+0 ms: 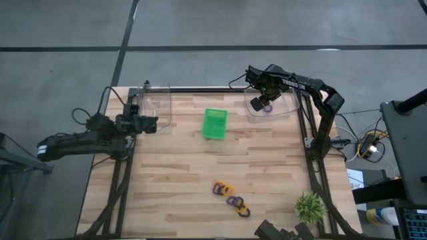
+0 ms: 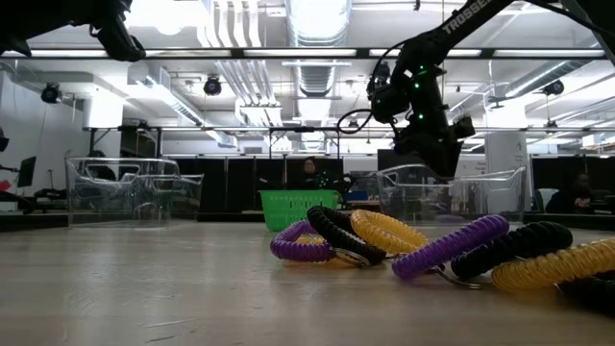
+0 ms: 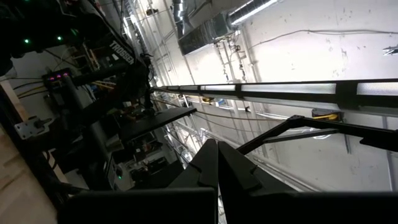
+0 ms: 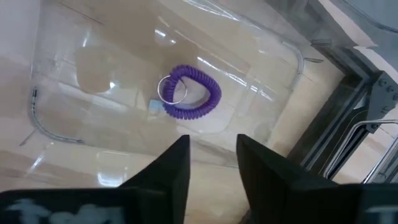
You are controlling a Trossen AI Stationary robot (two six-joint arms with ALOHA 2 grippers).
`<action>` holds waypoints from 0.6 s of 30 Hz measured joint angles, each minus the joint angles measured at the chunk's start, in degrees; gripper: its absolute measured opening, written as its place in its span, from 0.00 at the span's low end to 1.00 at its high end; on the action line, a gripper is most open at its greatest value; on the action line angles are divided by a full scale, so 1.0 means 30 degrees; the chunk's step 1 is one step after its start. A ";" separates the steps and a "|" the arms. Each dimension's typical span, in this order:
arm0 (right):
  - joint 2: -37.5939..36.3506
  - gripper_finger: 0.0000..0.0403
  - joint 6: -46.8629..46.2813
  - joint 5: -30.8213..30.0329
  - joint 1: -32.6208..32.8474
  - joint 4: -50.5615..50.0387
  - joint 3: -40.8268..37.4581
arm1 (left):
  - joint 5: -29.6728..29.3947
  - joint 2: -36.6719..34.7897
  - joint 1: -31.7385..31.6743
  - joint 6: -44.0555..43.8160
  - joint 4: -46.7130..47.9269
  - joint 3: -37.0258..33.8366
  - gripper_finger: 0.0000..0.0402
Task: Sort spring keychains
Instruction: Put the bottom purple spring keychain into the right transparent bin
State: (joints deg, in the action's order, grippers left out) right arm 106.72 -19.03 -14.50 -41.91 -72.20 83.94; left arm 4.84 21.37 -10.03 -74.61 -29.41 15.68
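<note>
A purple spring keychain (image 4: 191, 93) with a metal ring lies alone on the floor of a clear plastic bin (image 1: 288, 107) at the table's far right corner. The right gripper (image 4: 211, 165) hovers directly above that bin, its two dark fingers parted with a clear gap between them, and nothing is held in that gap.

The remaining spring keychains (image 1: 231, 197) lie in a loose tangled cluster on the wooden table (image 1: 173, 180) near its front edge, toward the middle. From table height the cluster shows purple, orange-yellow and black coils (image 2: 384, 245) overlapping and touching each other.

A small green basket (image 1: 215, 124) stands at the centre of the table's far half, between the right bin and a second clear plastic bin (image 1: 153, 103) at the far left corner.

The left gripper (image 1: 148, 123) rests at the table's left edge, just beside that left bin. Its fingers (image 3: 208, 171) are pressed together, holding nothing.

A spiky green plant (image 1: 310, 207) sits at the front right corner.
</note>
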 joint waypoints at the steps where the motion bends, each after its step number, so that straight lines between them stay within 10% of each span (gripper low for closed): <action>1: -0.0014 0.34 0.0000 0.0000 0.0000 -0.0007 0.0000 | 0.0000 0.0000 0.0002 0.0000 -0.0007 0.0001 0.01; 18: -0.0096 0.41 -0.0007 0.0241 0.0007 -0.0941 0.0022 | 0.0000 0.0000 -0.0004 -0.0007 -0.0007 0.0000 0.01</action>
State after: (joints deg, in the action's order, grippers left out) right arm 106.43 -19.05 -13.78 -41.89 -75.03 84.01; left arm 4.84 21.37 -10.04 -74.63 -29.43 15.68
